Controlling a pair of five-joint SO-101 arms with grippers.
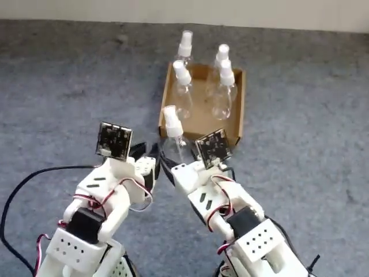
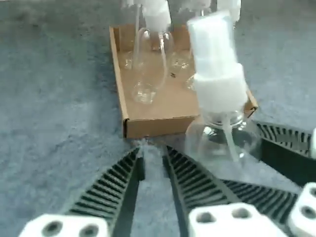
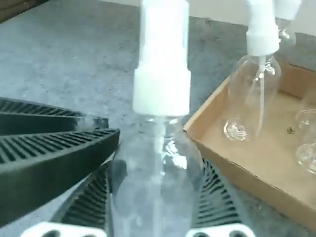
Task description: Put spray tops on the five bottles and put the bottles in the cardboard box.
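The right gripper (image 3: 157, 170) is closing around the body of a clear plastic bottle with a white spray top (image 3: 159, 148). Its ribbed black fingers (image 3: 213, 197) are sitting against both sides of the clear wall, spread just as wide as the bottle. The bottle is being held upright above the grey carpet (image 1: 69, 86), just in front of the near wall of the shallow brown cardboard box (image 1: 202, 121) and outside it.

The left gripper (image 2: 154, 154) is hovering just beside that bottle. Its two ribbed fingers are leaving only a narrow slit between them, with nothing in it but carpet showing through.

Three more clear spray-topped bottles (image 1: 183, 92) are standing upright inside the box. A fourth bottle (image 1: 185, 49) is rising at the box's far left corner (whether it is standing inside the rim or just behind it is hard to make out). The body of one of the bottles on the box's right side is being largely covered by the one in front of it.

In the high view both grippers' fingertips are showing between the wrist cameras. In the right wrist view the held bottle's base is being cut off at the edge, so how far it is above the carpet is not showing there.
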